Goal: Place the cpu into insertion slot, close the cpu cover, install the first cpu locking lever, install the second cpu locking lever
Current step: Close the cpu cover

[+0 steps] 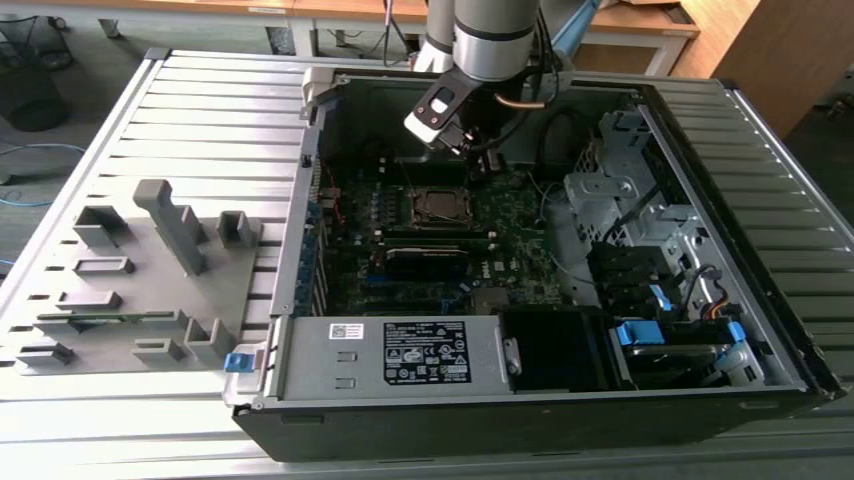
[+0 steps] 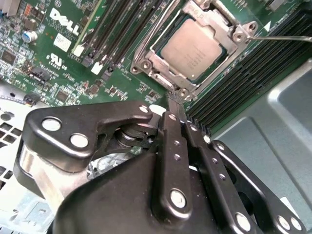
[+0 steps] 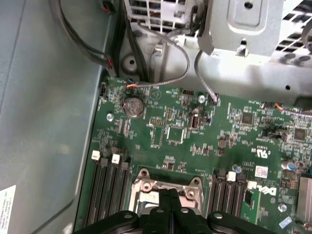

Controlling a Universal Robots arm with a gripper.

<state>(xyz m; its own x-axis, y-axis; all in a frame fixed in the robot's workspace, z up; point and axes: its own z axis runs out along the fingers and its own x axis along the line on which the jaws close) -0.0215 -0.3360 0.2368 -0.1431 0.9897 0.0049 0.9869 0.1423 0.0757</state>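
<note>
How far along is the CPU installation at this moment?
Done: the flat square silver-grey cpu lies under the thin silver-grey metal frame cpu cover, which is closed. In hand: the black end effector, shut and empty, is at the cover's corner. Left: a thin metal lever rod sticks out sideways, apparently not latched.
</note>
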